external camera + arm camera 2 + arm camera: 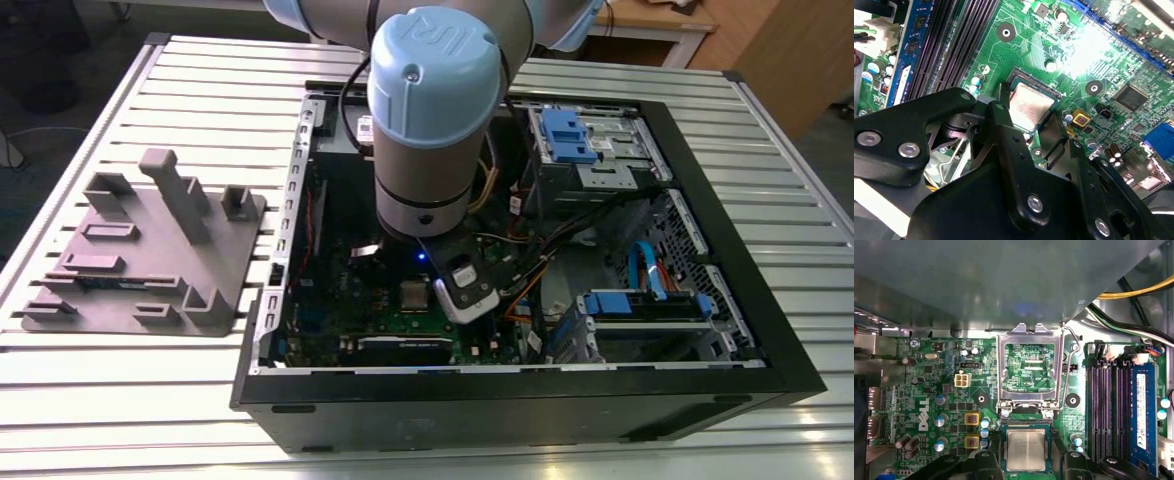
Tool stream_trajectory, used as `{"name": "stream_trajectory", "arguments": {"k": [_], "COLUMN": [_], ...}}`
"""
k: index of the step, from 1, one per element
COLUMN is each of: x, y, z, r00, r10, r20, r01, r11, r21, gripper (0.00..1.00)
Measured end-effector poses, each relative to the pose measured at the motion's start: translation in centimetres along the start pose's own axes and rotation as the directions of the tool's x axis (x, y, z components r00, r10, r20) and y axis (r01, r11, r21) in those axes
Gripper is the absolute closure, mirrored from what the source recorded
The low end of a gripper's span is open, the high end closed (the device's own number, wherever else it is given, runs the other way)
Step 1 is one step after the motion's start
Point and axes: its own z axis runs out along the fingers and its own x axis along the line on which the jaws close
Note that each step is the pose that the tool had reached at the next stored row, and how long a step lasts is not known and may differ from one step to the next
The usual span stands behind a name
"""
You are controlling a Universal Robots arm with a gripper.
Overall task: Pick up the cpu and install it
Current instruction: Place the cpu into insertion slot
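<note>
We see the small, square, silvery-grey cpu [1025, 449] lying flat on the green motherboard [929, 385], just beside the raised silver metal retaining frame [1029, 337]. Our black tool [1029, 111] stands spread, its fingers [1001, 100] flanking the cpu.

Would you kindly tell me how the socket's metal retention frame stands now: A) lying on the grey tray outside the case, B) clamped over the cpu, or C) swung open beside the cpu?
C: in the first wrist view the retention frame lies swung open beside the cpu, whose metal top is uncovered.
</note>
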Motion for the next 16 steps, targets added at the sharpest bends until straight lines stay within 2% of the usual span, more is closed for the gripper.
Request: {"name": "stream_trajectory", "arguments": {"k": [16], "x": [-0.24], "y": [-0.03], "z": [0.10], "r00": [1.0000], "r10": [0.003], "r20": [0.0003], "r01": [-0.003], "r11": [1.0000], "r21": [0.0007], "gripper": [0.53]}}
